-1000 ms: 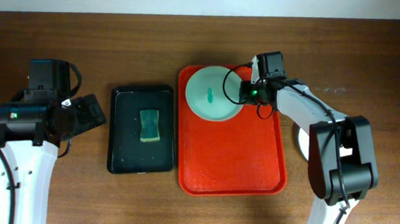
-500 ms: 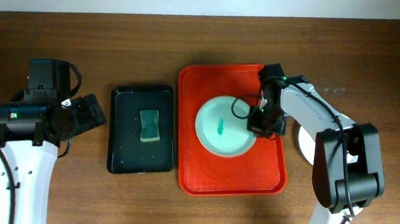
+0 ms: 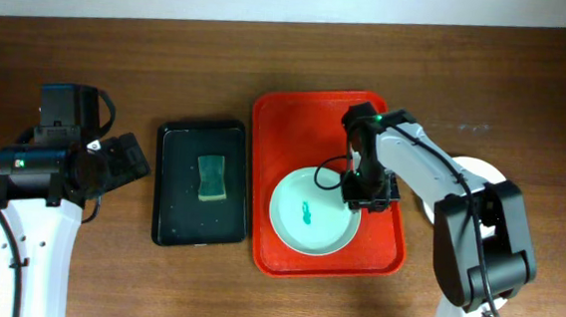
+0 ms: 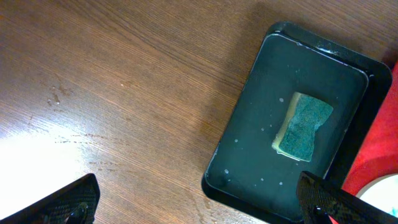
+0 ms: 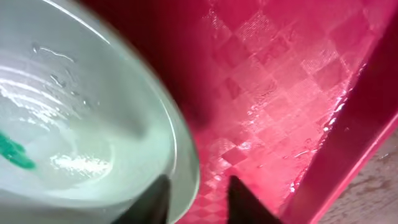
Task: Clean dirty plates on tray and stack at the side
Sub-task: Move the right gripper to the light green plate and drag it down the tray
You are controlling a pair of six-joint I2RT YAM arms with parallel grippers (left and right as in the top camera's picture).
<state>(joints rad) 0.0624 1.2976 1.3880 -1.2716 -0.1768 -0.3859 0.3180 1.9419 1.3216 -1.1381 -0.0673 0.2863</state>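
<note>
One pale mint-green plate (image 3: 309, 215) with a teal smear lies in the front middle of the red tray (image 3: 294, 139). My right gripper (image 3: 367, 190) is at the plate's right rim, one finger inside and one outside, opening to let go of it. The right wrist view shows the plate (image 5: 93, 124), the right gripper (image 5: 196, 196) astride the rim and the wet tray floor (image 5: 273, 124). A white plate (image 3: 482, 170) lies on the table right of the tray, partly hidden by my right arm. My left gripper (image 3: 128, 158) is open and empty over bare table, left of the black tray.
A black tray (image 3: 174, 211) with a green sponge (image 3: 212, 177) stands left of the red tray. Both show in the left wrist view, the black tray (image 4: 249, 155) wet and the sponge (image 4: 303, 126) at its middle. Brown wooden table lies all around.
My right gripper has drawn the mint-green plate from the tray's back left corner to its front middle. The left arm has not moved.
</note>
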